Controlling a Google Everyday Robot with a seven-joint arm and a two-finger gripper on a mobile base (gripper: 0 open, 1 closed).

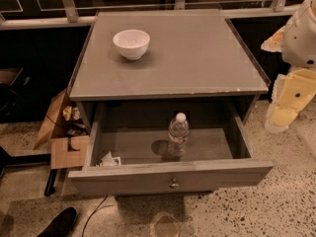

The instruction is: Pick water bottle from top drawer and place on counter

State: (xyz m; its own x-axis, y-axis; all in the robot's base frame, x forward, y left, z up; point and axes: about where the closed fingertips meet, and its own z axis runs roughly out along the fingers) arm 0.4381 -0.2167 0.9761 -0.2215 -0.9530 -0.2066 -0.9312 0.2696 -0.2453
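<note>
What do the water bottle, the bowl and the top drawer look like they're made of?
Water bottle: clear plastic, see-through, white cap. Bowl: white, smooth, likely ceramic, possibly plastic. Top drawer: grey-painted wood, judging by its worn edges; small metal knob. Gripper is in view below the white arm at right.

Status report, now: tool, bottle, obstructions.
Tool at frame's right edge, off to the side. Small clear plastic water bottle upright in open grey wooden top drawer. White round bowl on flat grey counter, away from bottle.
</note>
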